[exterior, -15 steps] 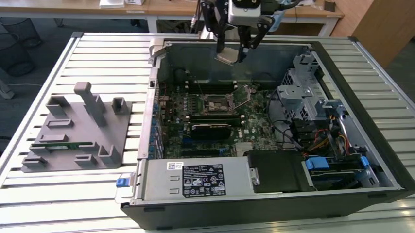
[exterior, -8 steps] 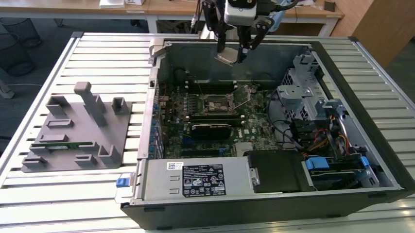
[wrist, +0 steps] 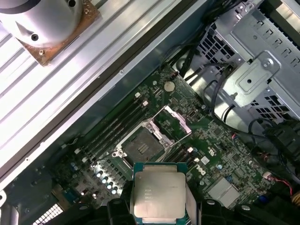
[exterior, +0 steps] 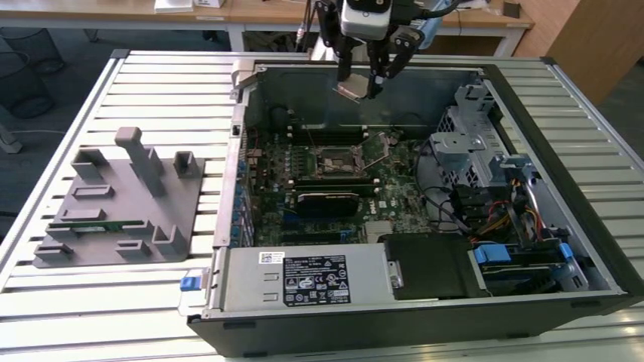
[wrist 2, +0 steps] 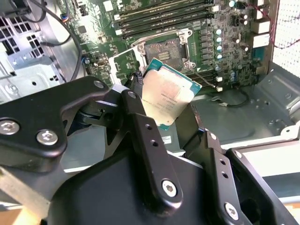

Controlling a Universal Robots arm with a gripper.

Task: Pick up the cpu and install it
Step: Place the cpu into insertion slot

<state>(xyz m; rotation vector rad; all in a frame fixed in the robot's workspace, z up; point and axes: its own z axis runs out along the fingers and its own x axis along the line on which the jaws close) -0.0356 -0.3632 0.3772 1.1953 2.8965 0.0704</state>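
Jaws tight around cpu [wrist: 157, 194], over motherboard [wrist: 212, 151]

I work in a lab-like office: a slatted metal worktop [exterior: 151, 83] carries an opened computer case [exterior: 403, 324], with wooden desks [exterior: 271, 11] and a wire bin [exterior: 23, 79] behind.

square silver-topped cpu [wrist: 157, 194], green rim, tilted, gripped aloft

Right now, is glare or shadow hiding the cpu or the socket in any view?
First wrist view: the cpu lid shows a soft sheen, not washed out; the socket is evenly lit. Second wrist view: the cpu is brightly lit, and the perforated panel blows out white. Exterior view: the case interior is dimmer than the table, but the socket is visible.
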